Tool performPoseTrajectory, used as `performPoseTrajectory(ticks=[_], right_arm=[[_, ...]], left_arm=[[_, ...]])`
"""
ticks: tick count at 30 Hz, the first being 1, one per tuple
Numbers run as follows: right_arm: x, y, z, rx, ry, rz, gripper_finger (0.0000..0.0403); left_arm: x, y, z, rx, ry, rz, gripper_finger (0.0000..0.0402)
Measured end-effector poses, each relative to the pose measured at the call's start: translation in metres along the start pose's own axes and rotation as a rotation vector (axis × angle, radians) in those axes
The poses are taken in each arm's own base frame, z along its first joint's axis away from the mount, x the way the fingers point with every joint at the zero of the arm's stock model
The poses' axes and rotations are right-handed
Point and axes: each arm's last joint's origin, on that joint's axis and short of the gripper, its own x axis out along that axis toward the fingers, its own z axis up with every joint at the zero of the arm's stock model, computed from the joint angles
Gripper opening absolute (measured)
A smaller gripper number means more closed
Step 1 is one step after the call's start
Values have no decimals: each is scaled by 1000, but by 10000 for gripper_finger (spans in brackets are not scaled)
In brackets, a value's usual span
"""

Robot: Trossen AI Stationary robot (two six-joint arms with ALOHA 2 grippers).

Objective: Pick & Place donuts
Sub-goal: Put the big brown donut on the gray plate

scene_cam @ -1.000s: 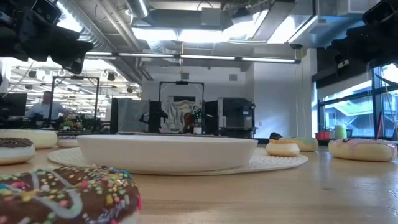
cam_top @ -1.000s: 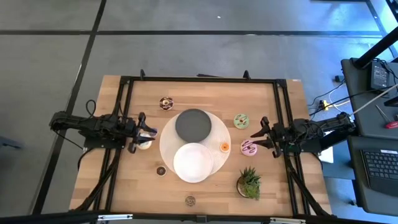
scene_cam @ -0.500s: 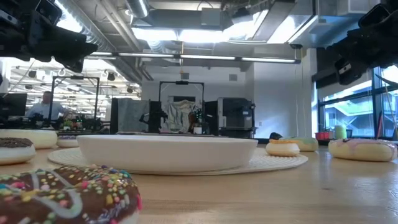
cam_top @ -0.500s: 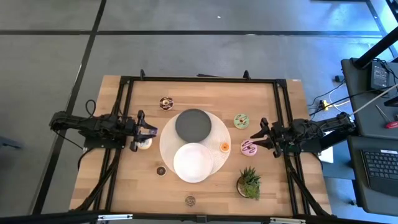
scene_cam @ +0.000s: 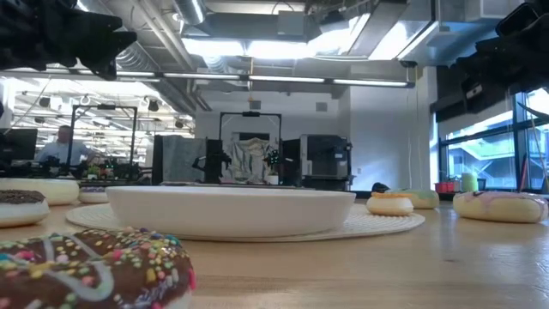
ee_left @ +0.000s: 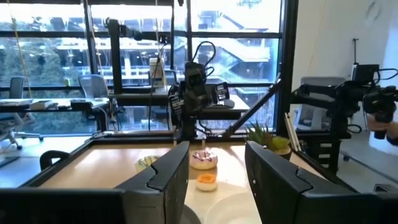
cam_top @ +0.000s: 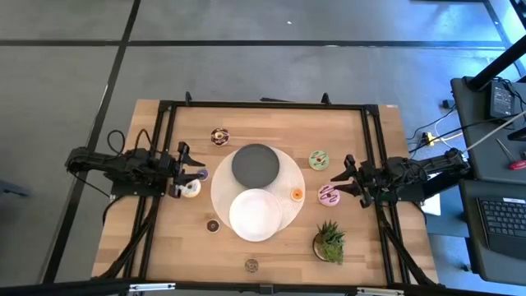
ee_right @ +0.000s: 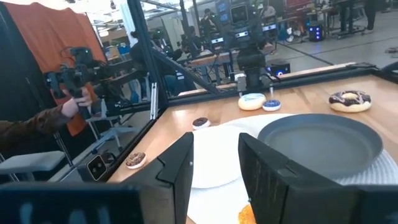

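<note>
Hands: left hand (cam_top: 196, 173) and right hand (cam_top: 339, 178) spread, both empty.

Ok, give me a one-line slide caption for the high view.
Both tools hover open at the table's sides: left tool above the white donut, right tool by the pink donut.

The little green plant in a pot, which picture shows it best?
The high view shows the potted plant best: all of it, seen from above, on the table's near right part beside the white plate. The left wrist view catches only its leaves, far off. It does not show in the low or right wrist views.
</note>
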Motion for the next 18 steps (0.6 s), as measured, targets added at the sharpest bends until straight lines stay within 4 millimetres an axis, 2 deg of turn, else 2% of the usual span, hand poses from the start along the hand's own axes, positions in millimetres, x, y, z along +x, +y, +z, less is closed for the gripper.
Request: performPoseTrajectory(ticks=[5,10,14,18], right_arm=[[0,0,-1,58,4,-8,129],[0,-1,0,95,0,-19,129],[0,-3,2,52,-40,-111,129],[-1,-6,4,48,-81,-222,129]], left_arm=[[0,0,0,0,0,8,162],[0,0,-1,1,12,11,195],[0,2,-2,4,16,64,231],[0,2,-1,-48,14,52,249]])
